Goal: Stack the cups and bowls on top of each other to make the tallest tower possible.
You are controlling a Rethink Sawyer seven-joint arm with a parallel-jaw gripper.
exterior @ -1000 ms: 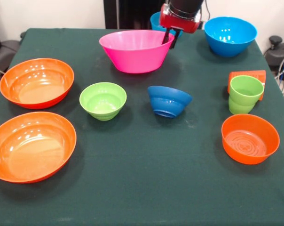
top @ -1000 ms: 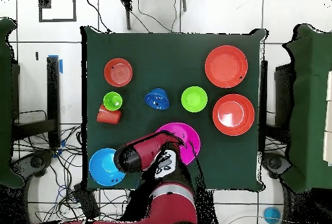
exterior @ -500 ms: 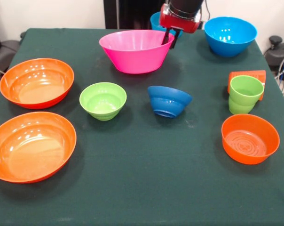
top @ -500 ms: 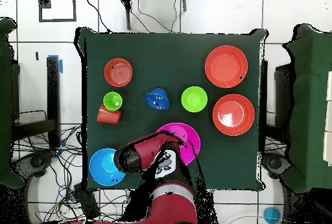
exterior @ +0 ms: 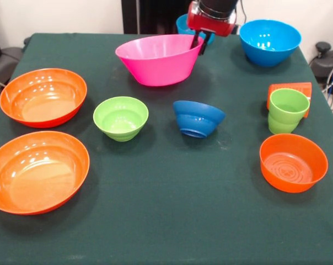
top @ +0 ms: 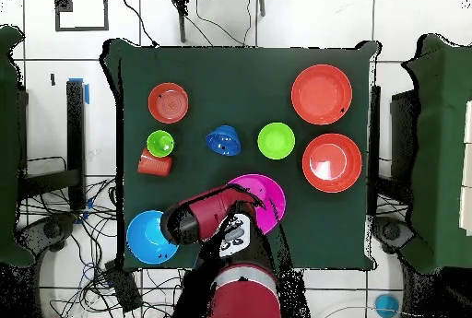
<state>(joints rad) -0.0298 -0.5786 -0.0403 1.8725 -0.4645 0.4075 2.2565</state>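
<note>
Gripper (exterior: 199, 45) clamped on pink bowl (exterior: 155, 61) rim near far edge, one side lifting; no tower built yet.

Pink bowl (exterior: 158, 59), dark green table (exterior: 166, 221), seemingly plain.

Front camera looks across the green bench (exterior: 172, 221) toward the robot, close and angled down. Overhead camera looks straight down from high up, robot base at bottom. Only the overhead one shows the whole bench top.
</note>
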